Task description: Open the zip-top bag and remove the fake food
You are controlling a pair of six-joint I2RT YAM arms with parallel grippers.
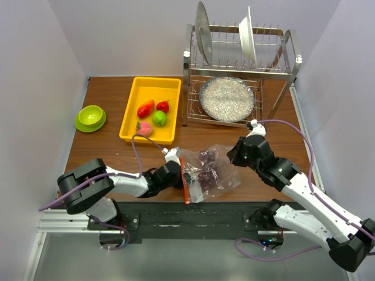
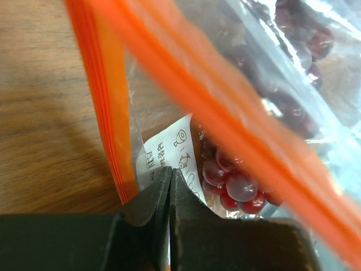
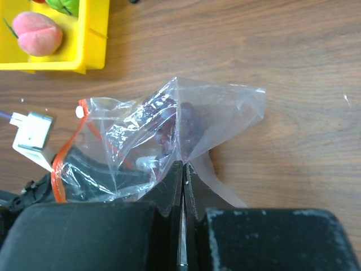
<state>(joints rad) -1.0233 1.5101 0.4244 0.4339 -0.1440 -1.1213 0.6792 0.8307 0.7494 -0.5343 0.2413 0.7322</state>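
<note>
Top external view: the zip-top bag [image 1: 214, 175] lies crumpled on the counter [image 1: 105, 146] near its front edge, zip strip [image 1: 185, 186] parted, grape bunch [image 1: 204, 170] inside. Left tool [image 1: 176, 168] reaches in through the mouth and right tool [image 1: 235, 153] pinches the closed end. Emptying looks to be in hand, and next that closed end likely needs lifting to tip the grapes out.

Seemingly a lab mock-kitchen: white-walled booth [image 1: 35, 70], wooden table [image 1: 111, 149], dish rack [image 1: 186, 88].

Wooden table [image 1: 111, 146], yellow tray [image 1: 130, 114] beside a metal dish rack [image 1: 187, 88], grey plate [image 1: 203, 32] and white plate [image 1: 248, 34] upright on top, speckled round dish [image 1: 227, 98] beneath, lime-green bowl [image 1: 91, 116] at the left.
</note>
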